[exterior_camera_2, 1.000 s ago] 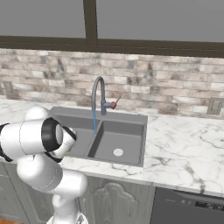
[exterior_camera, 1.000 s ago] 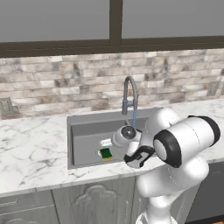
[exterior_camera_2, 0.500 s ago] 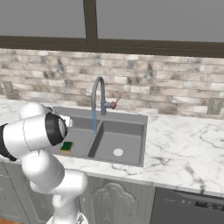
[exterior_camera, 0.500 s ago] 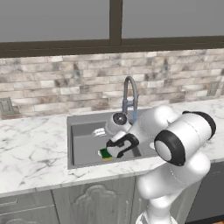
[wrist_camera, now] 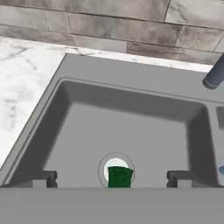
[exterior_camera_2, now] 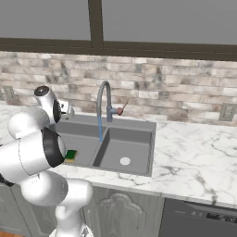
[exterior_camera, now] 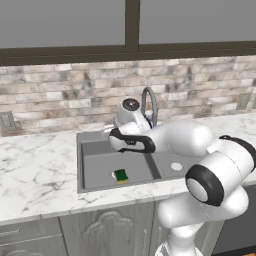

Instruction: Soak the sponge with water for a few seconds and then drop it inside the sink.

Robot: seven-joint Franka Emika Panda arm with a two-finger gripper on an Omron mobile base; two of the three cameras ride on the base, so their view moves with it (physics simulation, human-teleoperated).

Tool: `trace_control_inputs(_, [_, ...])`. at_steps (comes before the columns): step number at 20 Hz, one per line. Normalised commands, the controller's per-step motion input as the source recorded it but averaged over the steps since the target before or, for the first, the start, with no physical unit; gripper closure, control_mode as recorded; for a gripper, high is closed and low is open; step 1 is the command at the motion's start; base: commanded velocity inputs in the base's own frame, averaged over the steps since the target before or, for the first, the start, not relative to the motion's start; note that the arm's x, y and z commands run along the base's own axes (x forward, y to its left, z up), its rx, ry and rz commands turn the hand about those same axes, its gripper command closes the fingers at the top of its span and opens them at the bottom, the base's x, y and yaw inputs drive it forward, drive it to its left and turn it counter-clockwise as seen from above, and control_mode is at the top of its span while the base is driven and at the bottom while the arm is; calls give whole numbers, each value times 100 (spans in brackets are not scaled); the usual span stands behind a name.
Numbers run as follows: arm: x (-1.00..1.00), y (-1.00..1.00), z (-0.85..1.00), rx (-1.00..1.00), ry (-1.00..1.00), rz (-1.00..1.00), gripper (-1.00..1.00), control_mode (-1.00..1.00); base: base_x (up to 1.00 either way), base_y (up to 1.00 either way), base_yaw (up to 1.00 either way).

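The sponge (exterior_camera: 120, 175), dark green over yellow, lies on the floor of the sink's (exterior_camera: 80, 165) left basin. In the hand view the sponge (wrist_camera: 119, 177) partly covers the round pale drain (wrist_camera: 114, 164). My gripper (wrist_camera: 111, 179) hangs open high above it, with nothing between the fingertips (wrist_camera: 46, 178). From the right base the gripper (exterior_camera_2: 68, 110) is over the back left rim of the sink (exterior_camera_2: 139, 172), apart from the sponge (exterior_camera_2: 71, 155). A thin blue stream of water (exterior_camera_2: 100, 131) runs from the gooseneck faucet (exterior_camera_2: 104, 92) down by the divider.
White marble counter (exterior_camera: 35, 175) surrounds the sink, with a brick backsplash (exterior_camera: 60, 95) behind it. The right basin has its own drain (exterior_camera_2: 125, 161). The faucet's red-tipped handle (exterior_camera_2: 121, 109) points right. Wall outlets (exterior_camera_2: 227, 111) sit on the backsplash.
The hand has risen up and back out of the left basin. The sponge stays where it was, on the basin floor, and the fingers now stand apart, clear of it.
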Motion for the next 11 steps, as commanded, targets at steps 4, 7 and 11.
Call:
trace_control_inputs(4, [0,6,67,-5,13,0,-100,-100,0,0,0])
trace_control_inputs(7, [-10,7,48,-7,17,0,-100,-100,0,0,0])
trace_control_inputs(11, [-25,3,49,-6,11,1,-100,-100,0,0,0])
